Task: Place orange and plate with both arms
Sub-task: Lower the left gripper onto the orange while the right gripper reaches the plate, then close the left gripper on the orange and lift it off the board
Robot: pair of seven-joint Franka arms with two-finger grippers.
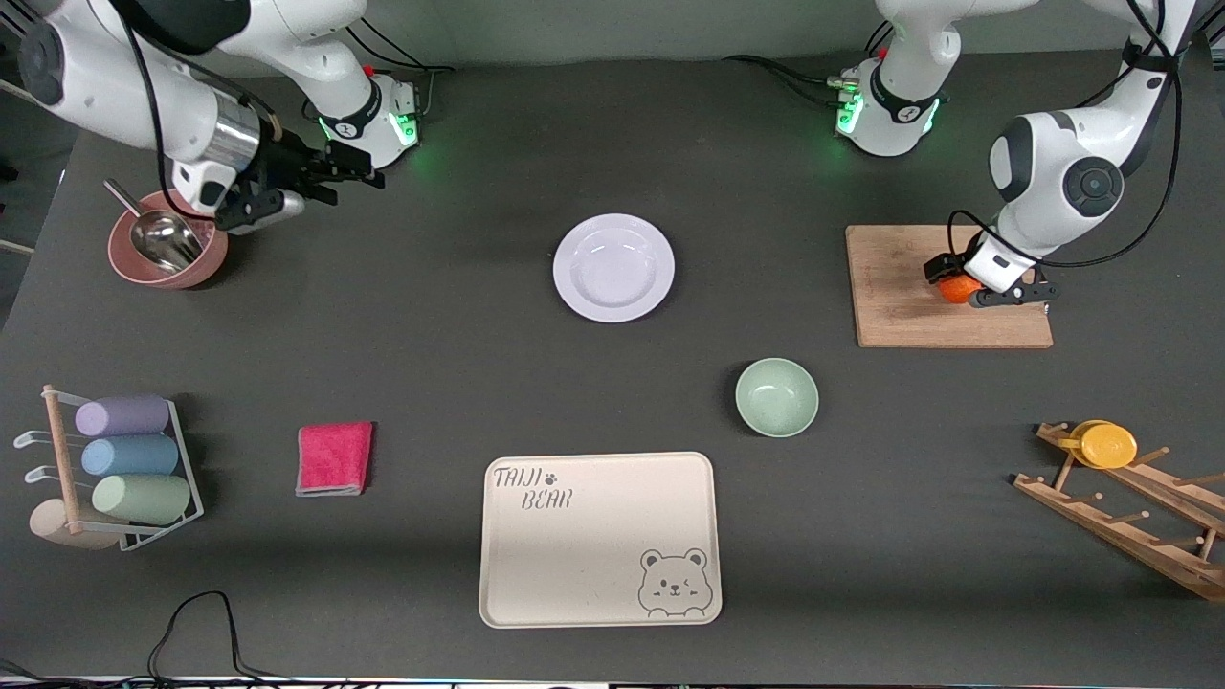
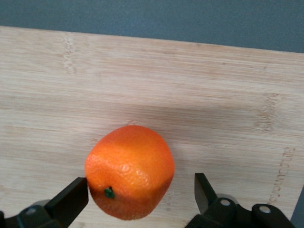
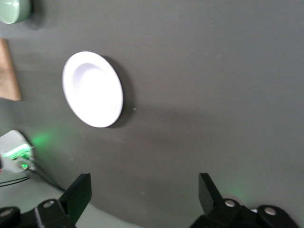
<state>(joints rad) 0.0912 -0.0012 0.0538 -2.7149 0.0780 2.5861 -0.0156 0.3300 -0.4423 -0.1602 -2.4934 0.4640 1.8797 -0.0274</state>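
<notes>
Over the cutting board (image 1: 900, 316), my left gripper (image 2: 140, 199) stood with fingers apart straddling the orange (image 2: 129, 172) for grasping, while my right gripper (image 3: 142, 197), fingers also apart, was moving well apart from the plate (image 1: 613, 267).

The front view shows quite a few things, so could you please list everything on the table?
Round white plate: one, mid-table.
Small orange fruit: one, on the board.
Wooden cutting board: one, left arm's end.
Pale green bowl: one, nearer the camera than the plate.
Beige bear-printed tray: one, nearest the camera.
Pink folded cloth: one, beside the tray.
Pink bowl with metal scoop: one, right arm's end.
Wire rack of pastel cups: one.
Wooden peg rack with yellow dish: one.
Left gripper: open around the orange.
Right gripper: open, over bare table.
</notes>
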